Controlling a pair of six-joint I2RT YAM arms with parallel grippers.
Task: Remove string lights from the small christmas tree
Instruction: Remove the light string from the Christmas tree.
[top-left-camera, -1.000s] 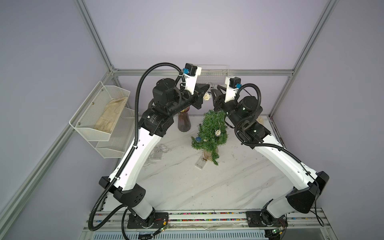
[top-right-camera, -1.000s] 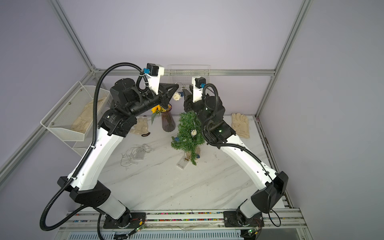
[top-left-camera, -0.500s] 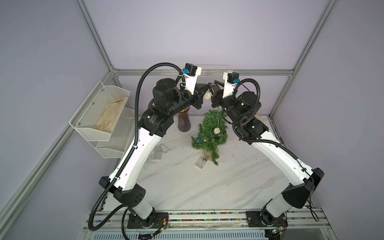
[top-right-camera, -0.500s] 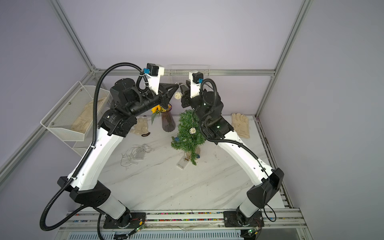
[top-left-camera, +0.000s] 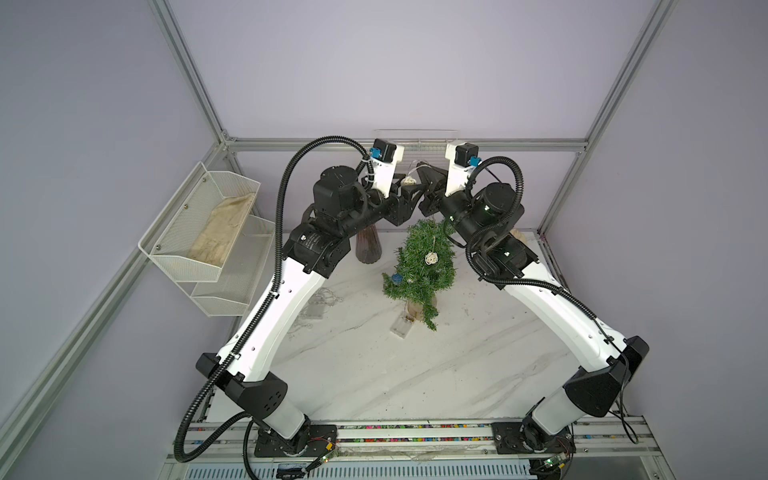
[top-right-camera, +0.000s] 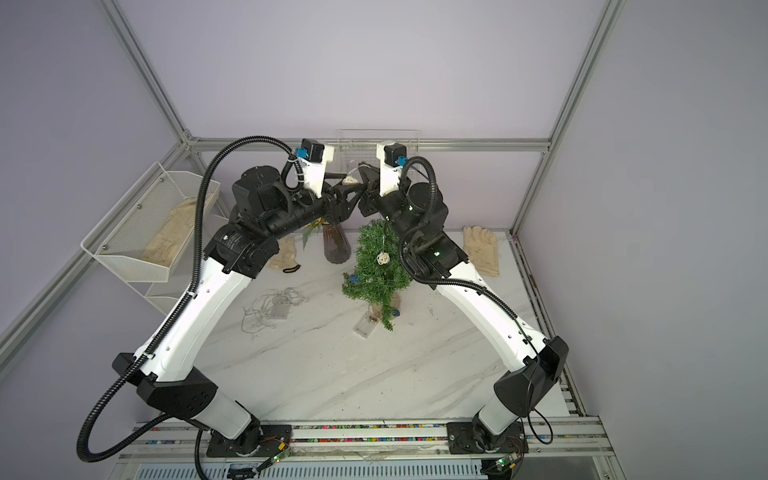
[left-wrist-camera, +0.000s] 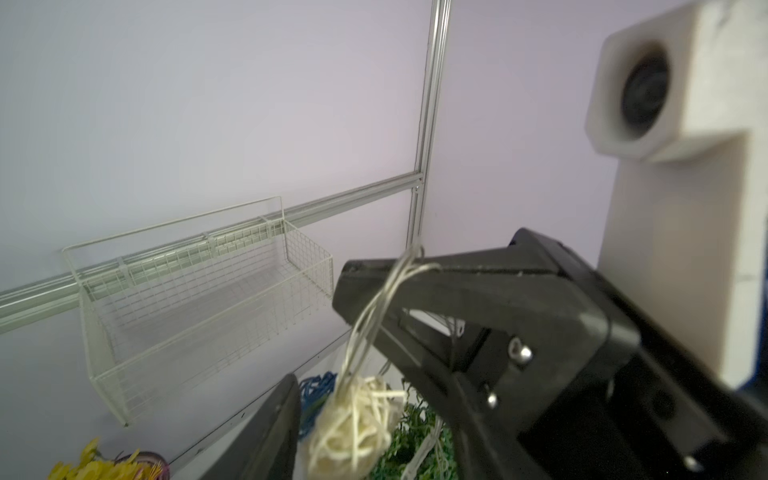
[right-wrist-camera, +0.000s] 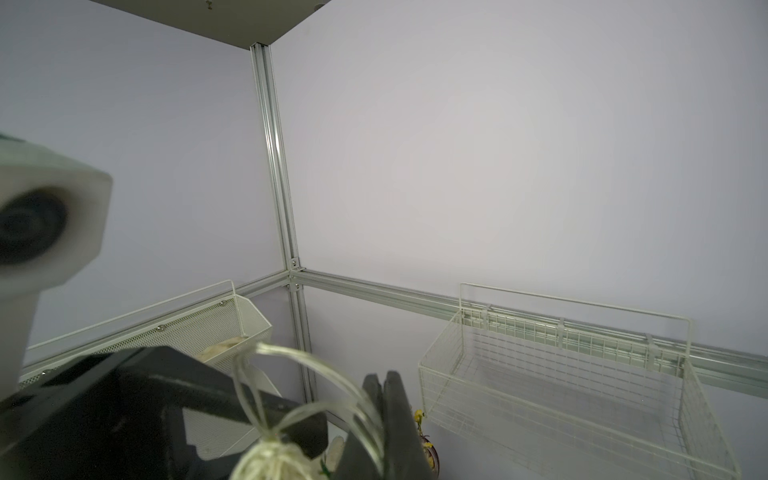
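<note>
Surface: a white marble-look tabletop (top-left-camera: 415, 374) with grey veins; both arms stand on a rail along its near edge.
Room: pale lilac walls framed in aluminium bars. A white mesh bin (top-left-camera: 199, 232) on the left wall holds something cream and cloth-like. A white wire basket (left-wrist-camera: 199, 316) hangs on the back wall.
On the table: a dark bottle-shaped vase (top-right-camera: 334, 247) with yellow flowers, just behind the tree. Cream gloves (top-right-camera: 482, 251) lie near the right rear corner, and a loose tangle of pale wire (top-right-camera: 272, 309) lies on the left side.
Tree: a small green needle-branched Christmas tree (top-right-camera: 370, 270) stands upright towards the back of the table, on a tan base.
Lights: string lights of thin pale wire and small woven balls (left-wrist-camera: 353, 424). A cream ball (top-left-camera: 431, 259) and a blue ball (top-left-camera: 397, 277) sit in the branches. The wire climbs from the treetop to the grippers. The clear plastic battery box (top-left-camera: 402, 326) lies on the table at the tree's foot.
Right gripper (right-wrist-camera: 384, 399): jaws pressed together on loops of the wire, high above the treetop.
Left gripper (top-right-camera: 348, 186): jaws apart, tip to tip with the right one. A hanging cream ball (top-right-camera: 350, 180) dangles between them, not pinched.
</note>
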